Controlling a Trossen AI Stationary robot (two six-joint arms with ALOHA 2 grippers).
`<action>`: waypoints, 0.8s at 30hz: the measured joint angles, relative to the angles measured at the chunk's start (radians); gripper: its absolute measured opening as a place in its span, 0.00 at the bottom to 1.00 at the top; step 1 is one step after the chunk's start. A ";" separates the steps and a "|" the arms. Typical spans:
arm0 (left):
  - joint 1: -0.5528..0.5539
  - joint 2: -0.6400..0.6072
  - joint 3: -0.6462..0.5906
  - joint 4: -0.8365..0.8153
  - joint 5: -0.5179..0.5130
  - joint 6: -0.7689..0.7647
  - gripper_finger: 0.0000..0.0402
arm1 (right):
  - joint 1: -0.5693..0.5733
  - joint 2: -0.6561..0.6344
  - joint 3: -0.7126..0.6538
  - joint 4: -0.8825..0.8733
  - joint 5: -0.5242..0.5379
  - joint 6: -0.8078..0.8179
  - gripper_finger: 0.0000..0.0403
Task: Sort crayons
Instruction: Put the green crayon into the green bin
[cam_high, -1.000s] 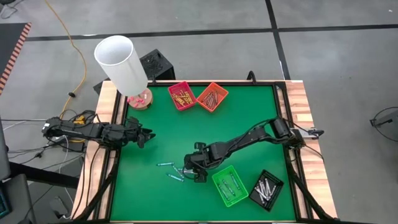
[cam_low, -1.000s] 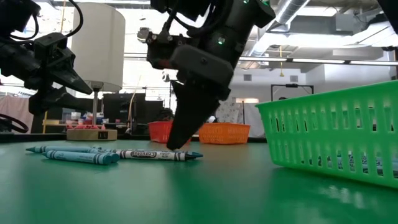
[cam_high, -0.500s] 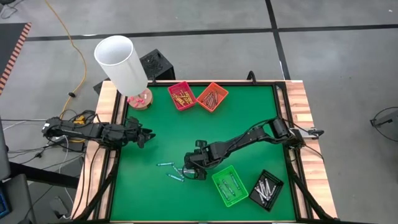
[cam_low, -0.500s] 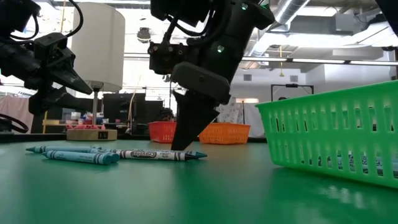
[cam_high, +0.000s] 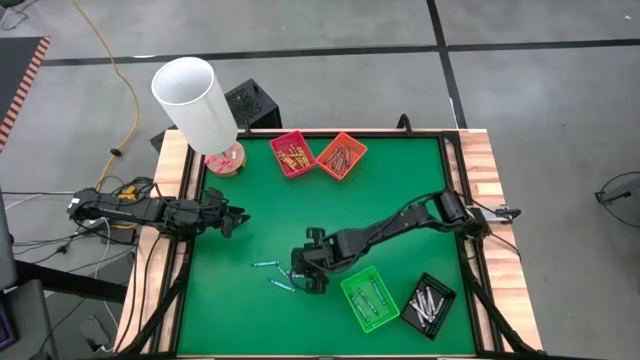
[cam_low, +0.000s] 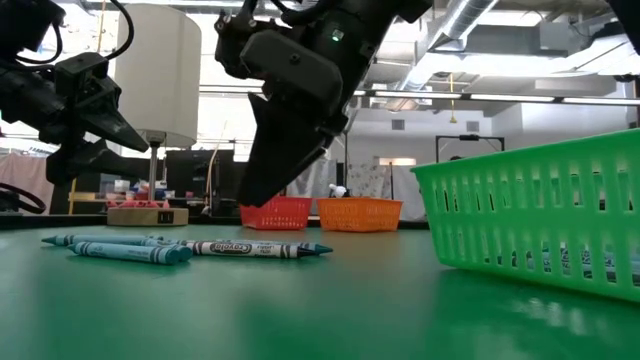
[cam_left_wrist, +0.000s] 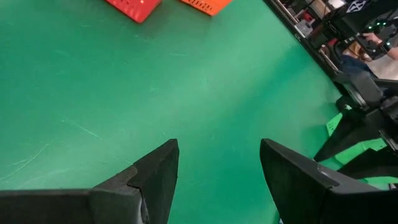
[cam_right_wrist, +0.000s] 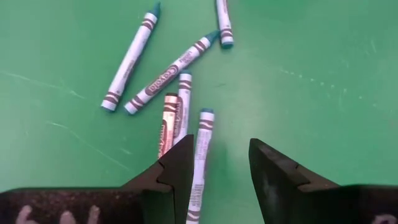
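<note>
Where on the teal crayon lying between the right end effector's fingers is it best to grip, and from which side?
Probably mid-wrap on the teal crayon, from straight above. It lies flat, parallel to the right end effector fingers, beside a red-brown crayon, so rotating first seems unnecessary.

The right tool (cam_high: 300, 275) hangs low over the tabletop (cam_high: 400, 180) with fingers spread, while the left tool (cam_high: 238, 218) waits spread at the left edge.

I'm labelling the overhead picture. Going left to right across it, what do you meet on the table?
Left claw → loose crayons → right claw → green tray → black tray.
</note>
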 joint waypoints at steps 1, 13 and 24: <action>0.000 0.000 0.000 0.000 0.000 0.000 0.54 | 0.005 0.000 0.000 0.002 0.001 0.000 0.40; 0.000 0.000 0.000 0.000 0.000 0.000 0.54 | 0.017 0.001 -0.028 0.008 0.002 0.035 0.40; 0.000 0.000 0.000 0.000 0.000 0.000 0.54 | 0.017 0.002 -0.090 0.006 0.002 0.089 0.40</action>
